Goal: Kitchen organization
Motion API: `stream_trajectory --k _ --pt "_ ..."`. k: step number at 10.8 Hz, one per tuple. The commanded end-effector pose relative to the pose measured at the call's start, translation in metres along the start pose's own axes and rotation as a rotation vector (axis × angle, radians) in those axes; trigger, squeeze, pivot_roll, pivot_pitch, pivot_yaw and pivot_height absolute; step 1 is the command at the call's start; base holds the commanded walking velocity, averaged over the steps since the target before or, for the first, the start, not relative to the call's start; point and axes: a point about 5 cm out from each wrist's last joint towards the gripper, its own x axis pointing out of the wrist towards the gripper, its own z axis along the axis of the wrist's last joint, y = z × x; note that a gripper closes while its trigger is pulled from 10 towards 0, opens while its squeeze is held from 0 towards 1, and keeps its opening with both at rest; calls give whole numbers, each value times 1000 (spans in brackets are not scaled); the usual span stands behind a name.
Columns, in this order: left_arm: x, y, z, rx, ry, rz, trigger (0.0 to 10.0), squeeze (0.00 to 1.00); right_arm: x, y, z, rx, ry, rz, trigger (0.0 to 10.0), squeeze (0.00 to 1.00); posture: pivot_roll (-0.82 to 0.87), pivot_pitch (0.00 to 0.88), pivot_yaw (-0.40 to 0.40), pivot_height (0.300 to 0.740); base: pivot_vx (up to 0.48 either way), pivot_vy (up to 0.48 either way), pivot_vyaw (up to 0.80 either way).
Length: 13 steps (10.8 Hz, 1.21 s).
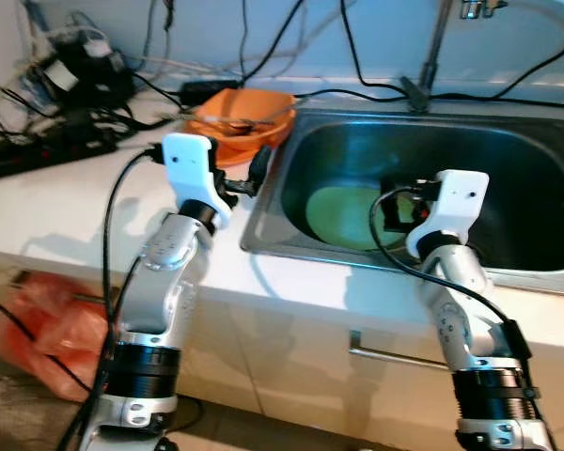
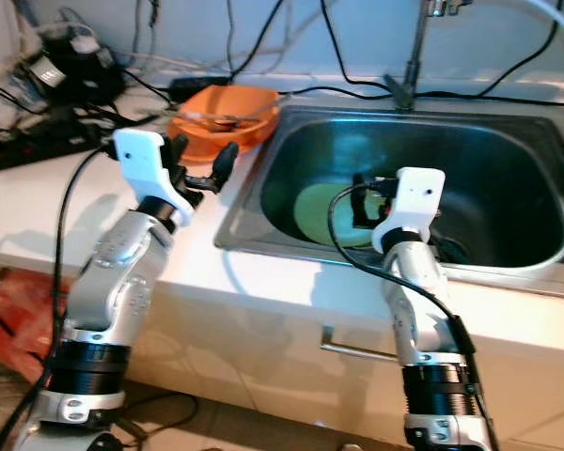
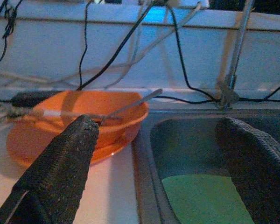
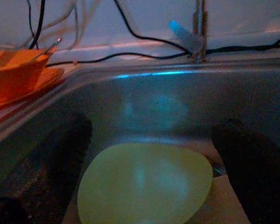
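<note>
Cabinet front (image 1: 291,376) with one bar handle (image 1: 395,355), nearest, below the white counter (image 1: 75,216). Left gripper (image 2: 195,167): over the counter at the sink's 9 o'clock edge, fingers spread apart, holding nothing, aimed toward the bowl. Right gripper (image 1: 395,209): reaching over the front rim into the steel sink (image 1: 545,272), fingers parted wide and empty above the plate. Green plate (image 4: 144,182): lying flat on the sink floor, at 8 o'clock within the basin. Orange bowl (image 3: 79,119): on an orange plate on the counter, at the sink's 10 o'clock corner, with a metal utensil (image 3: 130,103) leaning in it. Black cables (image 1: 357,66): trailing along the back wall past the faucet stem (image 1: 432,56); power strips (image 1: 47,150) at far 10 o'clock. Risk, judged: the flat plate offers little edge, so a pinch could slip; the left gripper may tip out the utensil or snag cables. Writing: none legible.
</note>
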Motion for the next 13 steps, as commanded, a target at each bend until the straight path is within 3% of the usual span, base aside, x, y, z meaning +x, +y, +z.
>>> stream_trajectory --k 1,3,7,10,13 --pt "-7 8 -4 -5 16 59 10000 0 1 11 7 -6 -13 37 10000 0 45 76 69 740 0 0 0" --pt "-19 12 -22 -30 74 117 10000 0 0 21 7 -11 -10 66 10000 0 38 72 51 740 0 240 0" --pt "-12 12 -17 -33 58 132 10000 0 5 27 13 -22 -22 72 10000 0 41 56 42 740 0 426 0" --pt "-9 11 -14 -26 30 115 10000 0 5 22 6 -17 -35 3 10000 0 45 61 40 740 0 0 0" --pt "-2 6 -10 -43 5 91 10000 0 7 28 8 -21 -59 -12 10000 0 43 52 37 740 0 0 -344"
